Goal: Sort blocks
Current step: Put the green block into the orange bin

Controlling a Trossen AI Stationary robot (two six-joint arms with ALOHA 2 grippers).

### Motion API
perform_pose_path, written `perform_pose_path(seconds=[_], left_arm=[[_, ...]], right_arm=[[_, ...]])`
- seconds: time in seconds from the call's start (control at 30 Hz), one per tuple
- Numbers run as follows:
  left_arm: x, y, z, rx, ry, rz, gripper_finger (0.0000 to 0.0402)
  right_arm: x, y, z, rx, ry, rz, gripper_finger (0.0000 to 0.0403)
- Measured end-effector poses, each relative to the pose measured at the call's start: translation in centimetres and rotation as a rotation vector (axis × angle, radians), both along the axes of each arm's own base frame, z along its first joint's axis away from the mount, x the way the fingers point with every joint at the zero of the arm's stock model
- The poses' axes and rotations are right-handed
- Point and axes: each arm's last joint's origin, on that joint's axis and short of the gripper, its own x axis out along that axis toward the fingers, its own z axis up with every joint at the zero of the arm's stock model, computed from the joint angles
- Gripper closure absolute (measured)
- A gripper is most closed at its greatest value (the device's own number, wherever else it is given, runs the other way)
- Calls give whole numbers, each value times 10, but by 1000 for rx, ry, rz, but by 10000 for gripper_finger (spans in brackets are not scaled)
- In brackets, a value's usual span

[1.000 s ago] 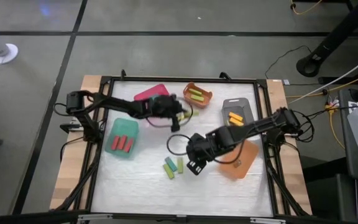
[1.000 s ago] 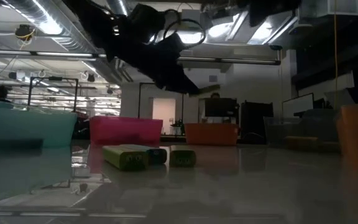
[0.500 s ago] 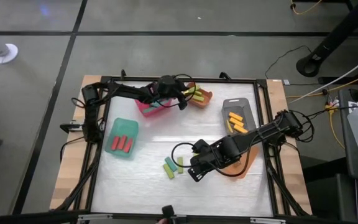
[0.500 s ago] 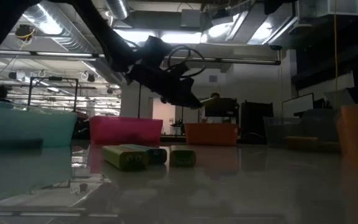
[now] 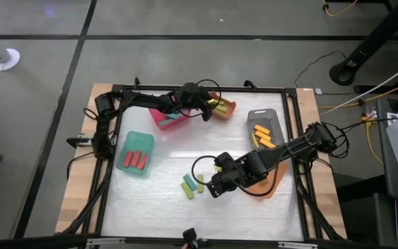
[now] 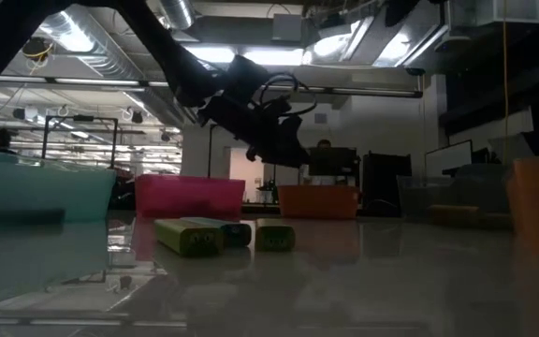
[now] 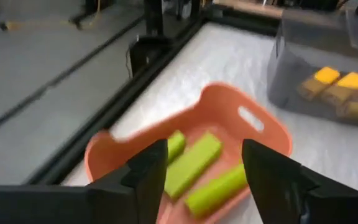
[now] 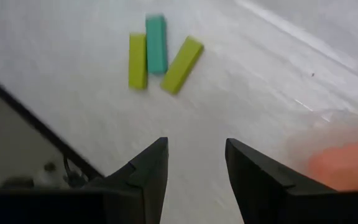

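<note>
**Three loose blocks lie just ahead of the right gripper**

The right gripper (image 5: 215, 188) hangs high over the middle of the white surface (image 5: 157, 207). Its two fingers are spread apart and hold nothing. The three loose blocks sit just beside it, on the side toward the left arm. They are a green block (image 8: 181, 56), a teal block (image 8: 156, 35) and a yellow-green block (image 8: 137, 60). In the right wrist view they lie straight ahead of the open fingers, a little way off. They touch or nearly touch each other, fanned out like a small hand of cards. Their long sides point roughly away from the gripper, the green one tilted off to one side. This arm is much nearer to them than the other arm, so I think the next pick is its job. It would need to reach forward and go down over one block, gripping it across its short side.

Farther off, the left gripper (image 5: 202, 111) is at the back of the surface, over the orange bin (image 7: 104, 155). Its fingers are spread too, with nothing between them. Three green blocks (image 7: 194, 163) already lie in that bin. Red blocks (image 5: 137, 160) lie in the teal bin (image 5: 124, 146), and yellow ones (image 5: 261, 131) in the grey bin (image 5: 273, 119).
</note>
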Motion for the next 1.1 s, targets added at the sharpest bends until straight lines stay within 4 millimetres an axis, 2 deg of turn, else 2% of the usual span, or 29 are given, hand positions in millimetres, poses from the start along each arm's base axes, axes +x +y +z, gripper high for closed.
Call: perform_pose_path(seconds=[0.1, 0.27, 0.47, 0.7, 0.9, 1.1], left_arm=[[-4, -6, 6, -42, 48, 0, 199], [-22, -19, 37, -32, 141, -41, 203], [-62, -40, 80, -76, 283, -64, 207], [-115, -68, 122, -214, 360, -25, 208], [-146, -94, 140, -289, 409, -21, 208], [-151, -119, 148, -337, 395, -48, 208]], right_arm=[[4, -1, -3, -35, -32, -106, 243], [20, 3, -21, -90, -86, -208, 243], [49, 6, -54, -45, -88, -211, 243], [68, 6, -91, 22, -6, -197, 243], [81, 8, -116, 19, -10, -204, 243], [88, 5, -138, 3, 23, -217, 243]])
